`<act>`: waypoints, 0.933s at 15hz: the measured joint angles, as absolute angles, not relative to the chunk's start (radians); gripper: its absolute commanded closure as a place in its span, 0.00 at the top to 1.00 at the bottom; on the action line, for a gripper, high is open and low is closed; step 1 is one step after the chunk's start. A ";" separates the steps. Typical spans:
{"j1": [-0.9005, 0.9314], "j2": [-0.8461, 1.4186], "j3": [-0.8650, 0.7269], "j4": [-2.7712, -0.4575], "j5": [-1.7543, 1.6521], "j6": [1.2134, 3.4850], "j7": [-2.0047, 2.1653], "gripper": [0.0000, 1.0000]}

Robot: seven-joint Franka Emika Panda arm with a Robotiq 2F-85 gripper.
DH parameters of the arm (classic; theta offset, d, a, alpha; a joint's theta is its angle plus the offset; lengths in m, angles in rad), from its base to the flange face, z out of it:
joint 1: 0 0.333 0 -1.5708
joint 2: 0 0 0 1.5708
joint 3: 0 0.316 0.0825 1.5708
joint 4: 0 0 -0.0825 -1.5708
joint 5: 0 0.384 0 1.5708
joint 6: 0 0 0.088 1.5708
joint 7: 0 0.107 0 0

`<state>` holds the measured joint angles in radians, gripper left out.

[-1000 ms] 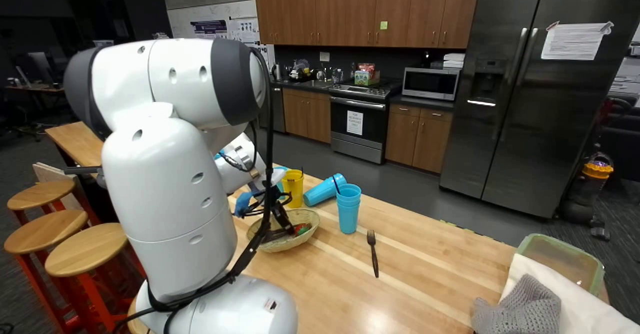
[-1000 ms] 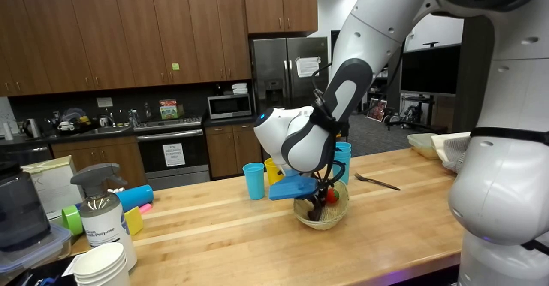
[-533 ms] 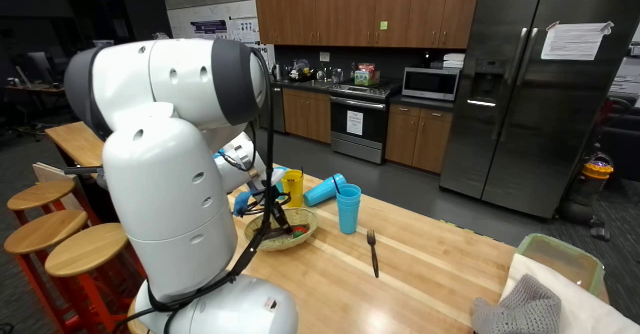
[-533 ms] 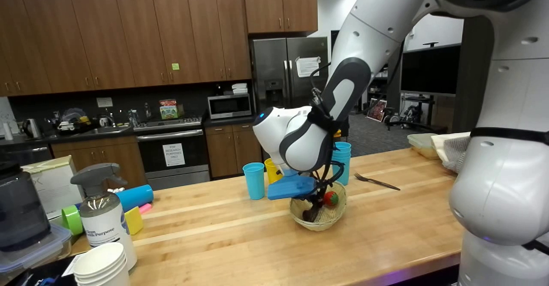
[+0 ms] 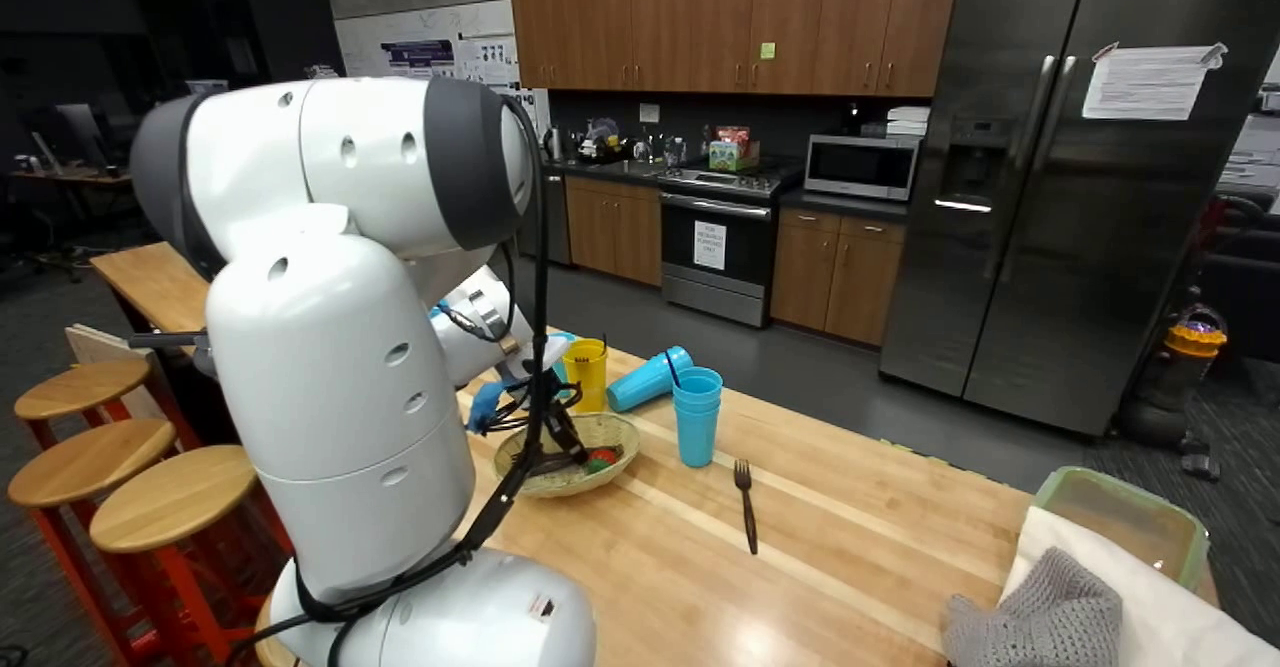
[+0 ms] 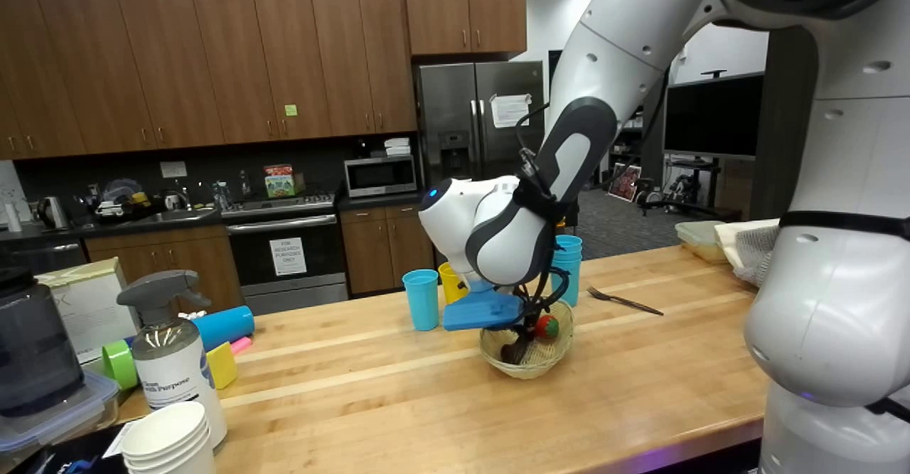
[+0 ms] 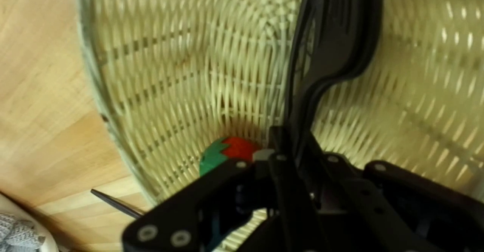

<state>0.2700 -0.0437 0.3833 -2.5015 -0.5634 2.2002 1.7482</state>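
Read an exterior view from left to right. White paper cups (image 6: pixel 167 440), stacked, stand on the wooden table (image 6: pixel 341 410); a spray bottle (image 6: pixel 178 371) stands just behind them. Well apart, a blue cup (image 6: pixel 421 300) stands upright, with a yellow cup (image 6: pixel 453 286) just to its right, partly hidden by the wrist (image 6: pixel 498 236).

The gripper (image 7: pixel 297 144) points down at a slant into a woven basket (image 6: pixel 546 357). Its fingers are nearly together — closed on the handles of black forks (image 7: pixel 338 48), which overlap in the grip. The fork heads lie over the basket's floor (contact with the weave cannot be told). A round red-and-green object (image 6: pixel 547 327) lies in the basket, just right of the gripper; in the wrist view a finger covers part of it.

Behind the basket and slightly right, a stack of blue cups (image 6: pixel 566 268) stands. Farther right, a single dark fork (image 6: pixel 625 302) lies on the table, apart from the basket.

Arm (image 6: pixel 633 40) pose: base and upper arm stand near upright at far right; the elbow bends at the top edge; the forearm slopes down leftward — the wrist folds above the basket.
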 measured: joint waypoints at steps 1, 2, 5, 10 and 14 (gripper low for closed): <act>0.270 -0.043 0.383 -2.502 -0.581 2.200 1.771 0.02; 0.265 -0.059 0.369 -2.510 -0.585 2.191 1.767 0.02; 0.234 -0.179 0.304 -2.558 -0.584 2.159 1.674 0.02; 0.164 -0.445 0.230 -2.618 -0.585 2.066 1.462 0.02; 0.125 -0.600 0.225 -2.637 -0.586 2.027 1.385 0.02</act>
